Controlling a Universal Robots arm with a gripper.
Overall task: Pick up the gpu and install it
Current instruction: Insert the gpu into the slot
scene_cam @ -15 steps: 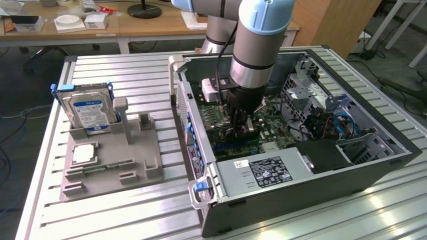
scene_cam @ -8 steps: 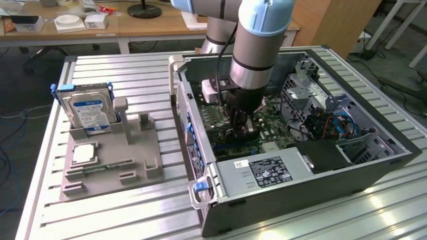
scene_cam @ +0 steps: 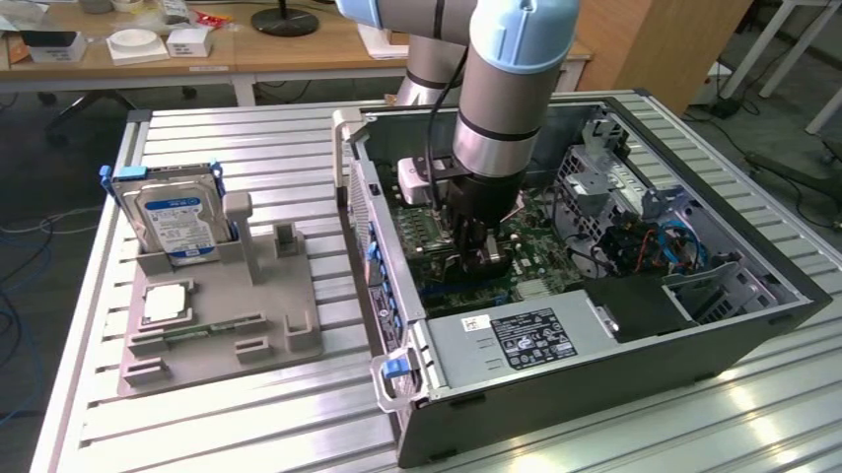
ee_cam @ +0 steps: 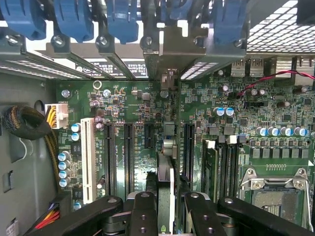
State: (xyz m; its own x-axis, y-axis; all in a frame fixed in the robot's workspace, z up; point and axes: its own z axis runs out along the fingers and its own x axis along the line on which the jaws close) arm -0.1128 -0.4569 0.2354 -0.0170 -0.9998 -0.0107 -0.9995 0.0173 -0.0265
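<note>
Fingers (ee_cam: 142, 216) around gpu (ee_cam: 166, 189), slatted table (scene_cam: 237, 414) beneath

The gpu (ee_cam: 166, 191) stands edge-on over the motherboard (ee_cam: 142, 105) inside the case (scene_cam: 632, 370).

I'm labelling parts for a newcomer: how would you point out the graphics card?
Find the open dark computer case on the slatted metal table. Inside, over the green motherboard, hangs the black claw. Clamped in it, edge-on, is the thin dark graphics card, the only board the claw grips.

Bright even room light, glare on slatted table (scene_cam: 776, 409), computer case (scene_cam: 593, 384) interior shaded.
</note>
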